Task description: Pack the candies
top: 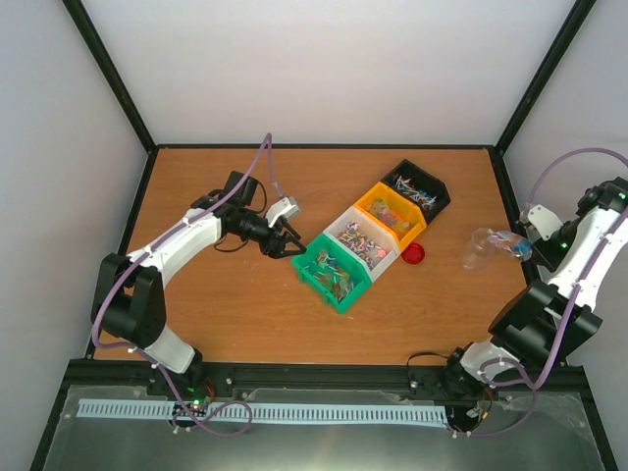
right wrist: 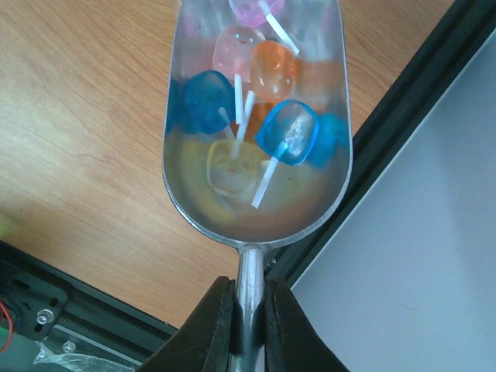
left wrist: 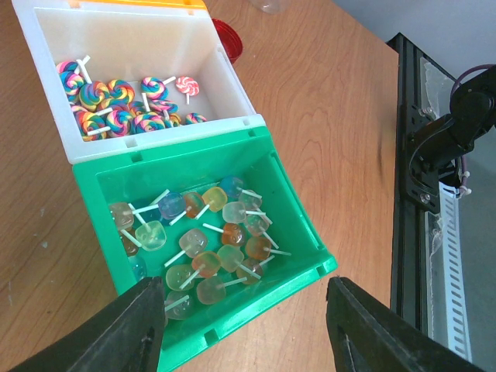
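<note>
The candies are small sweets on white sticks. Translucent ones (left wrist: 205,236) fill the green bin (left wrist: 298,225), and rainbow swirl ones (left wrist: 124,101) lie in the white bin (left wrist: 225,77) behind it. My left gripper (left wrist: 244,333) is open and empty, its jaws astride the green bin's near corner; in the top view it (top: 285,243) sits just left of that bin (top: 334,270). My right gripper (right wrist: 248,310) is shut on the handle of the silver scoop (right wrist: 310,198). The scoop holds several blue, orange and pink candies (right wrist: 287,132) above the table's right edge.
An orange bin (top: 392,211) and a black bin (top: 417,188), both with candies, continue the diagonal row. A red round lid (top: 414,253) lies right of the white bin, and a clear container (top: 478,253) is beside it. The black frame rail (right wrist: 403,101) runs under the scoop.
</note>
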{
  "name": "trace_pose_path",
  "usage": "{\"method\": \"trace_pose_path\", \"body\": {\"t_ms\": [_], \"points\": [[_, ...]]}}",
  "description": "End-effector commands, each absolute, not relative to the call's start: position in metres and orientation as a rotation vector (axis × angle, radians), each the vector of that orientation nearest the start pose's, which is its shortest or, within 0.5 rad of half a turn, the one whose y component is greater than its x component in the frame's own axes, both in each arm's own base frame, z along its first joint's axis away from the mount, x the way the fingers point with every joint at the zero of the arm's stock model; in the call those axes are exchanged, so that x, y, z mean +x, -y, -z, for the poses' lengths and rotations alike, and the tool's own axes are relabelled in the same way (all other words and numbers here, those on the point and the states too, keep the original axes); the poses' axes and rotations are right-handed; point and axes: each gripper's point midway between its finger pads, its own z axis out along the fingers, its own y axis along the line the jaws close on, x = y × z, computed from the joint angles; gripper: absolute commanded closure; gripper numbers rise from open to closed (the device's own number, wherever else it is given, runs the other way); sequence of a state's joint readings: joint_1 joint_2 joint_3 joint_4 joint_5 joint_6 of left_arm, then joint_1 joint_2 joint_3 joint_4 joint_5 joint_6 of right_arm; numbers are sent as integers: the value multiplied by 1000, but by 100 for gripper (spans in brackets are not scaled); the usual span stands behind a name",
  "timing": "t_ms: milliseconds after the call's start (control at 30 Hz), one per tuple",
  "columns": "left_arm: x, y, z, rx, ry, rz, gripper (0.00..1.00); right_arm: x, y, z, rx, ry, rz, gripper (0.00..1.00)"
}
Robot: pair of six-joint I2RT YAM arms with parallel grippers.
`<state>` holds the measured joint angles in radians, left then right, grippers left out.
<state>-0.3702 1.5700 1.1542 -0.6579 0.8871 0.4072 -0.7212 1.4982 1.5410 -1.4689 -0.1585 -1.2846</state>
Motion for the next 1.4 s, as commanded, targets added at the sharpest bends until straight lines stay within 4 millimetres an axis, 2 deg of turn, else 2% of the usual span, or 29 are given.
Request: {"method": "trace_pose_path", "body": {"t_ms": [0,1200,1367], "points": [[283,254,-180,1200,-2066,1147,40,231,168,-214,-828,-2827,105,97],[285,255,-179,1196,-2066,1159,41,235,169,-218,-939,-2902,217,97],[285,256,-179,1195,-2066,1160,41,235,172,-226,-953,-2892,271,97]]}}
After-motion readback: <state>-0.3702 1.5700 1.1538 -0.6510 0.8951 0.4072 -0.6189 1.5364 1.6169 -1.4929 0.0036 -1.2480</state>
